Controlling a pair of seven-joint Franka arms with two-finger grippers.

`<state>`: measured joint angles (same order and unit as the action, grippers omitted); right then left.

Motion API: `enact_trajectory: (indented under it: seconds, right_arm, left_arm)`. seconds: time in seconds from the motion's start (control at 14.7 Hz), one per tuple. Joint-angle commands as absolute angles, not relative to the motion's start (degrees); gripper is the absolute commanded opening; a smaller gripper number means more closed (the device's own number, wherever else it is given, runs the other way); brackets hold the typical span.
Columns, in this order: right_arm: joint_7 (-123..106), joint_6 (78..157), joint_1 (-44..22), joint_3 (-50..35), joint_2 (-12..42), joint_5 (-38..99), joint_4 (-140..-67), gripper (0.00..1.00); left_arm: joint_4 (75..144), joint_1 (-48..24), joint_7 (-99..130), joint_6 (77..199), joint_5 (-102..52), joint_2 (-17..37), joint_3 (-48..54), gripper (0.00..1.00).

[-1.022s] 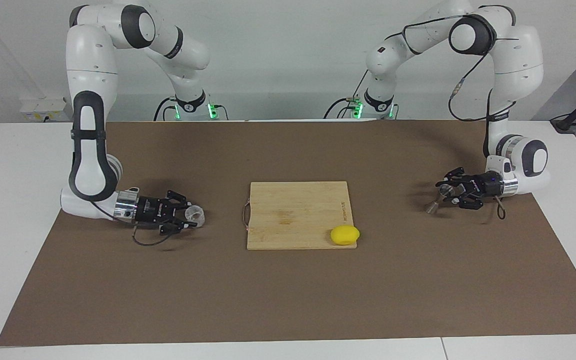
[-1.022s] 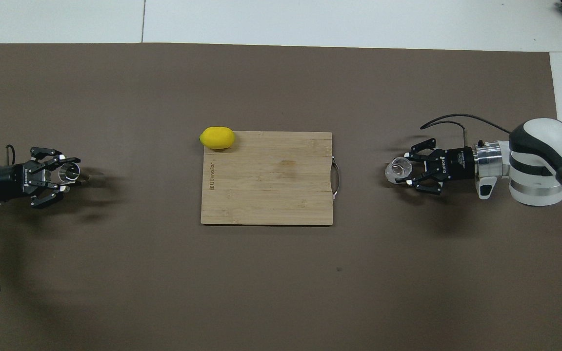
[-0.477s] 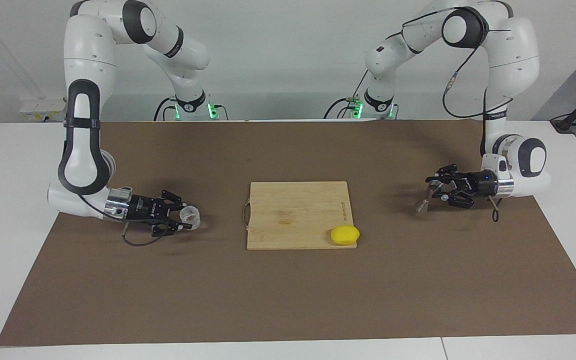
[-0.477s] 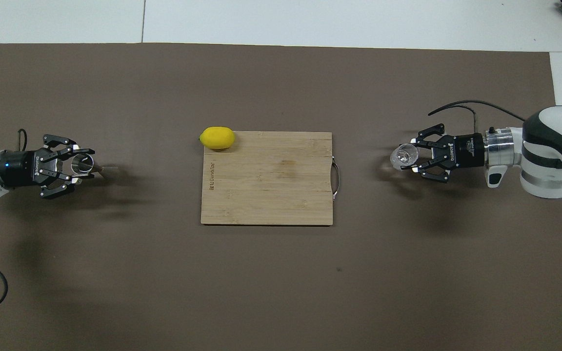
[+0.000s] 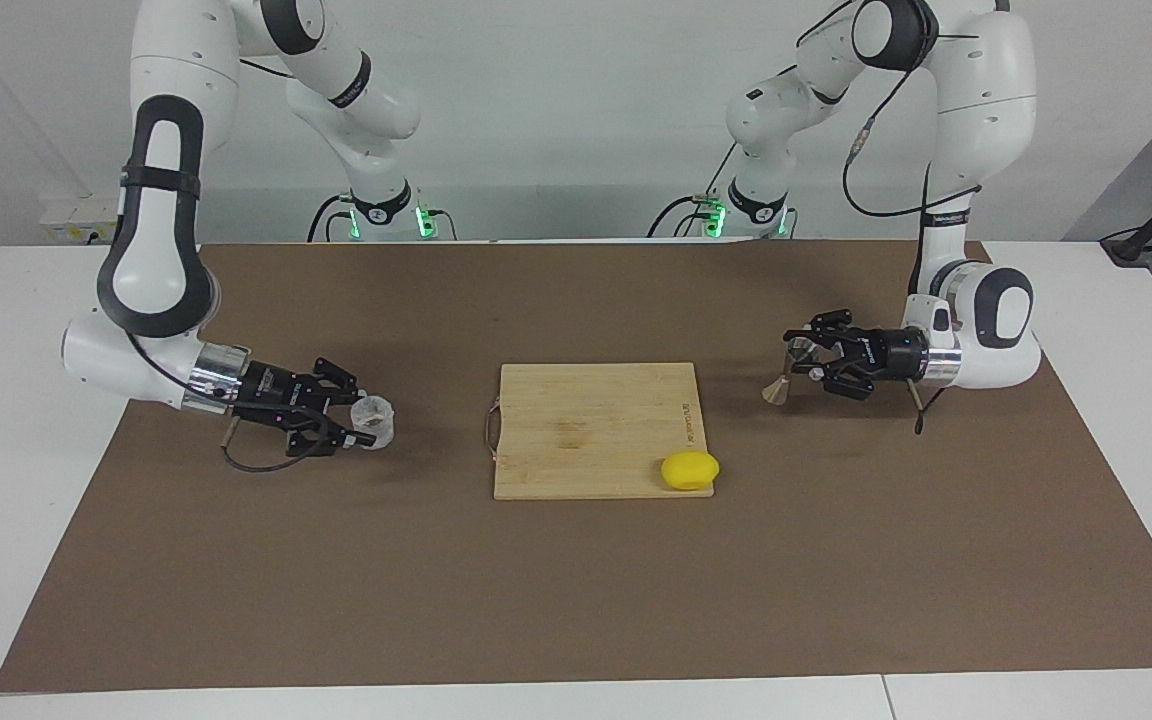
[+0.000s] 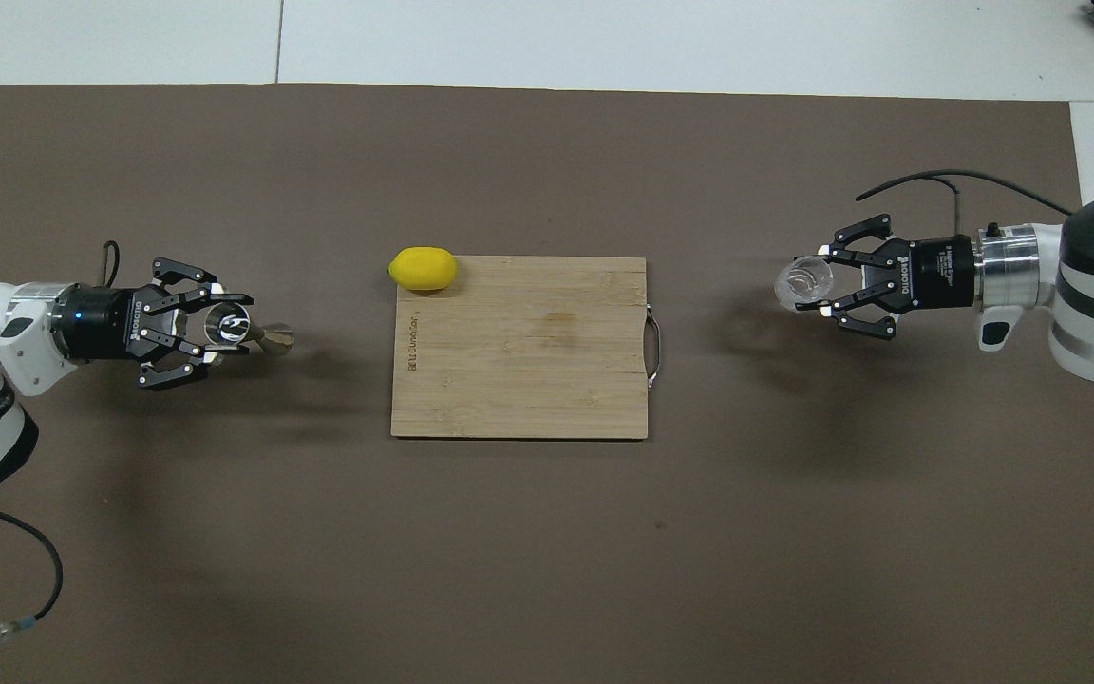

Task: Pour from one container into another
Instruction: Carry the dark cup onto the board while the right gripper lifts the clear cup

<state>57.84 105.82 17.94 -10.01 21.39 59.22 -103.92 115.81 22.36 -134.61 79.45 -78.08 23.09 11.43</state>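
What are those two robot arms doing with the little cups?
Each arm is holding one little container up in the air. The right gripper is shut on the clear cup over the mat at its end of the table. The left gripper is shut on the metal jigger over the mat at its end. Between them lies a wooden cutting board with a lemon on its corner. Nothing is being poured yet.

Yellow lemon (image 5: 690, 470); pale wood board (image 5: 586, 420); brown mat (image 5: 576, 580); silvery jigger (image 5: 786, 375).

Clear cup (image 5: 373, 415) and silvery jigger (image 5: 788, 371) — both held aloft, well apart.
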Motion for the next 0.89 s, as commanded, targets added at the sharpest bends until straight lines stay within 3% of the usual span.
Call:
enact_trajectory:
  seconds: [0.0, 0.82]
  right_arm:
    - [60.3, 107.1, 17.6, -10.2, 18.8, 58.5, -105.5, 0.0]
    - [61.2, 110.0, 14.8, -10.3, 15.0, 58.5, -107.9, 0.0]
  left_arm:
    - [122.9, 17.9, -134.6, 84.4, -83.0, 16.4, 10.5, 0.41]
    - [126.2, -3.9, -143.9, 104.5, -109.3, 15.5, 10.5, 0.42]
